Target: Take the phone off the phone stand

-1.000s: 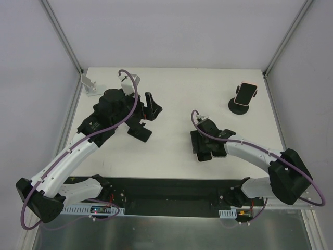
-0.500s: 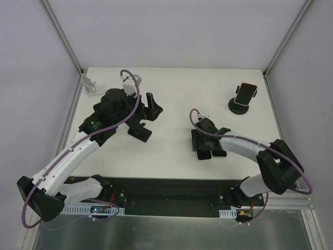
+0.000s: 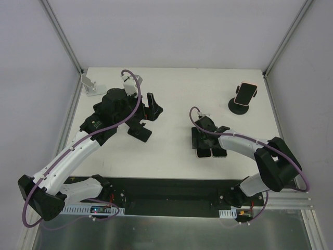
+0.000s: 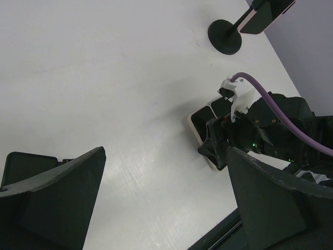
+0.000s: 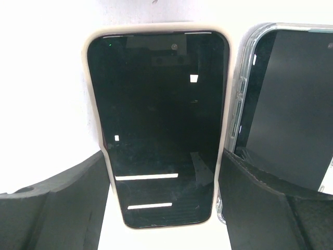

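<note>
A phone (image 3: 244, 92) in a peach case sits tilted in the black phone stand (image 3: 238, 108) at the back right; the left wrist view shows the phone (image 4: 269, 11) and the stand (image 4: 225, 37) far off. My right gripper (image 3: 208, 146) is low over the table's middle, well short of the stand. In the right wrist view the right gripper (image 5: 162, 156) is shut on a cream-cased phone (image 5: 158, 120), its fingers against both long sides. My left gripper (image 3: 147, 121) hangs open and empty left of centre, as the left wrist view shows (image 4: 165, 156).
A clear-cased phone (image 5: 286, 99) lies right beside the cream one, its edge under my right finger. A small silver stand (image 3: 89, 85) stands unoccupied at the back left corner. Metal frame posts rise at both back corners of the white table (image 3: 171, 88).
The right arm's elbow has swung inward to the left, while its gripper stayed over the two flat phones. The left arm has hardly moved.
</note>
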